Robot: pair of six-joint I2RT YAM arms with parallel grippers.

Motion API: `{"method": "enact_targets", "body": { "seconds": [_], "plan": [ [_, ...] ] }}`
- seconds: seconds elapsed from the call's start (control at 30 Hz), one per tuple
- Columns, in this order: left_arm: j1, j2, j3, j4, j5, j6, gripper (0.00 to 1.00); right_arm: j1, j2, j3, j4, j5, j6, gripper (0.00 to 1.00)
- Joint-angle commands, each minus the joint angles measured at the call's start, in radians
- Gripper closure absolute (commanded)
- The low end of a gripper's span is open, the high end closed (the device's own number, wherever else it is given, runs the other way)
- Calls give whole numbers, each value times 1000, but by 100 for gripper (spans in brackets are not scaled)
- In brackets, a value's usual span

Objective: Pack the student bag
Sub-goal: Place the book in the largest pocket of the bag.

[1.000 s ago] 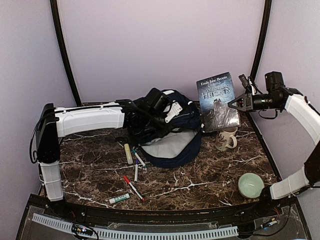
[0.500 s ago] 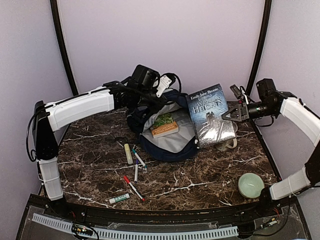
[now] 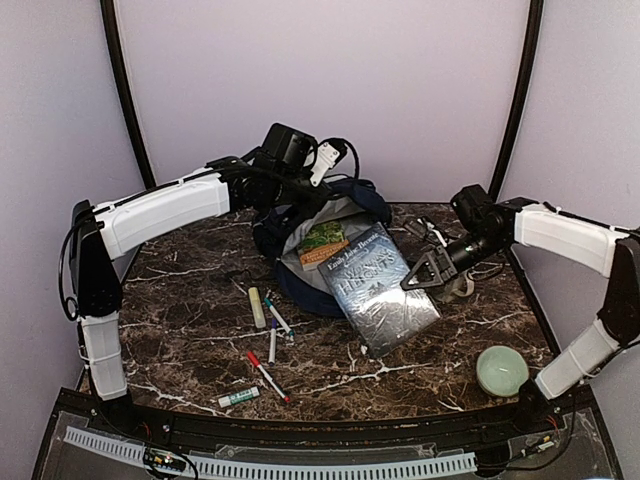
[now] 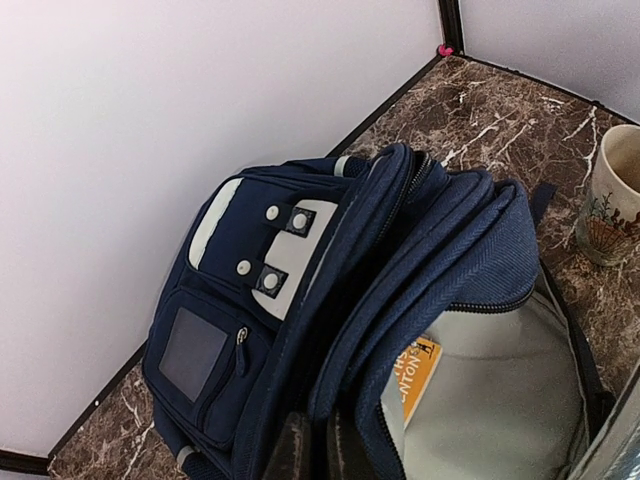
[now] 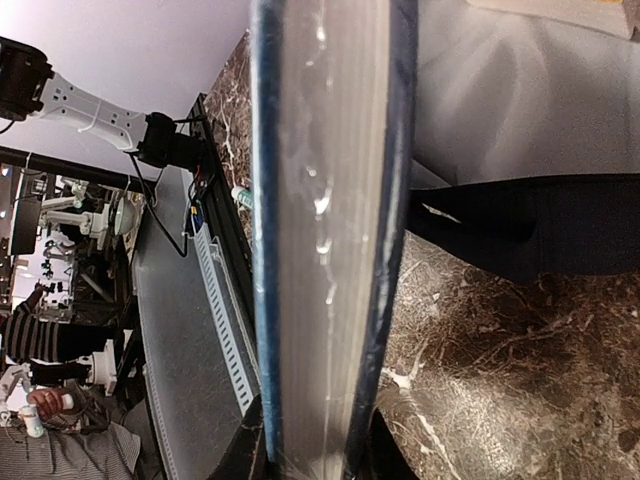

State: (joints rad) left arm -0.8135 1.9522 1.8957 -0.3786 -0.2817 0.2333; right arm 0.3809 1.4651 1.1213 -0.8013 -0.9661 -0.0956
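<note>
From above, several pens (image 3: 268, 372), a pale glue stick (image 3: 257, 307) and a green-and-white tube (image 3: 238, 397) lie scattered on the dark, white-veined marble table (image 3: 190, 335), near-left of the student bag (image 3: 272, 238). A pale green round dish (image 3: 501, 370) sits near the right corner. A mug (image 3: 462, 288) is mostly hidden behind my right gripper (image 3: 418, 276).

The bag lies at the back middle with its mouth gaping and an orange-and-green book (image 3: 322, 245) inside. My left gripper (image 3: 296, 188) is pinched on the bag's upper rim and holds it up. My right gripper clamps one edge of a glossy dark book (image 3: 378, 292), tilted with its far corner over the bag's mouth.

In the left wrist view, my fingers close on navy woven fabric. Past them I see a white patch with snap tabs, a zip pocket, grey lining and an orange book corner. The mug stands apart on the marble.

In the right wrist view, the dark book sits edge-on between my fingers, its page block shiny. Grey lining and the navy rim lie just beyond it.
</note>
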Motion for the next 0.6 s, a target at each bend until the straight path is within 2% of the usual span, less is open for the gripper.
{"method": "enact_targets", "body": {
  "seconds": [0.0, 0.2, 0.57],
  "plan": [
    [7, -51, 52, 101, -26, -31, 100, 45, 78, 40, 111, -93, 22, 100],
    [7, -73, 16, 109, -1, -52, 100, 80, 239, 141, 136, -133, 91, 100],
    [4, -115, -80, 153, 59, -72, 100, 96, 474, 277, 264, -199, 324, 100]
  ]
}}
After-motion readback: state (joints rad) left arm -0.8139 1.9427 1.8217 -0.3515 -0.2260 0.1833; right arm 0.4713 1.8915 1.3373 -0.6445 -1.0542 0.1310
